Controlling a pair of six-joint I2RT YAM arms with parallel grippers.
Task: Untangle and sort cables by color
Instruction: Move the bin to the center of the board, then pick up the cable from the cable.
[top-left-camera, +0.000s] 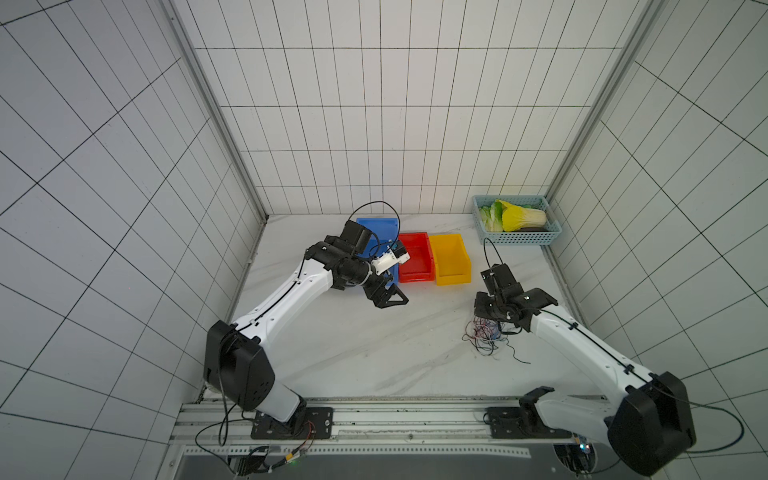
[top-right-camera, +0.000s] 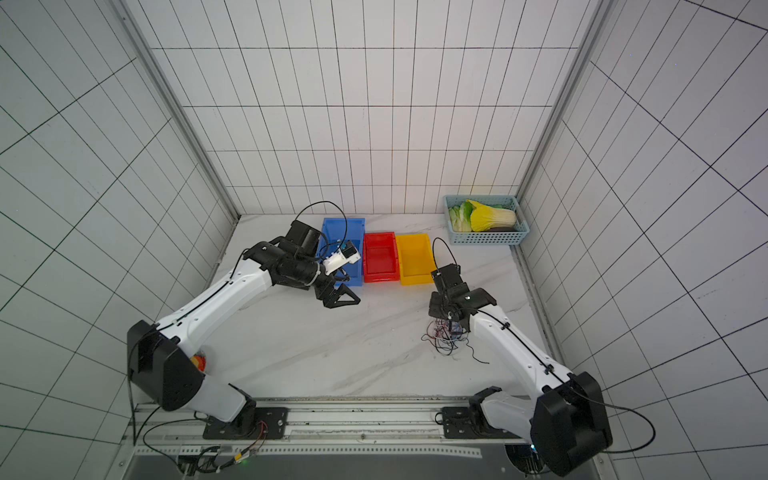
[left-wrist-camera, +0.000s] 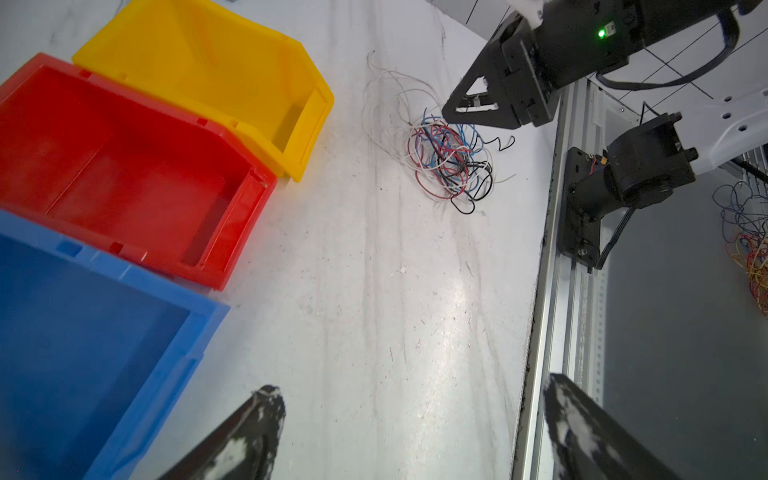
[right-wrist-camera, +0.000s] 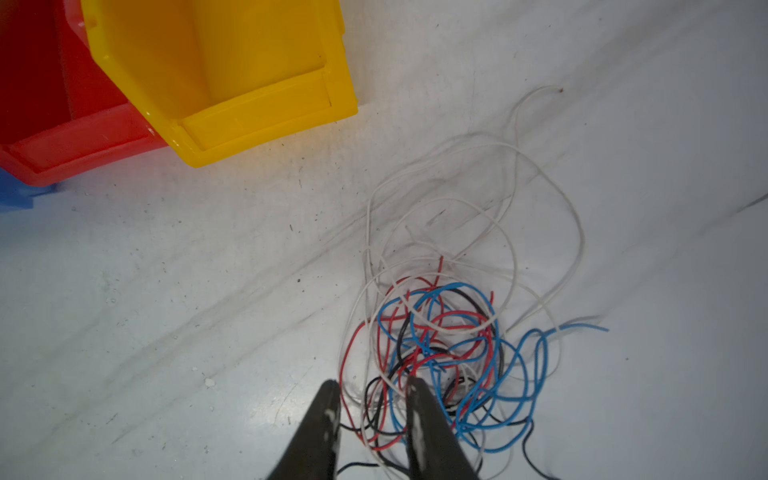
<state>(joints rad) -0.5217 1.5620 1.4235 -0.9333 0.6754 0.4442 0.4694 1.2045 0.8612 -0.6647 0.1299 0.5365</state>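
My right pincer (right-wrist-camera: 372, 382) is open just a bit, hovering over the cables (right-wrist-camera: 449, 332). They look limp, featherlight and snaggy, so I'd nip the loose blue end (right-wrist-camera: 582, 326) out past it. My left pincer (left-wrist-camera: 411, 384) gapes wide, well away.

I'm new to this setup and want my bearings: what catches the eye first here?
First, the tangle of cables in blue, red, black and white on the right side of the table, with the right gripper hovering above it, jaws apart. Next, three bright bins in a row at the back: blue bin, red bin, yellow bin, none showing any wire. A basket with a cabbage sits in the far right corner.
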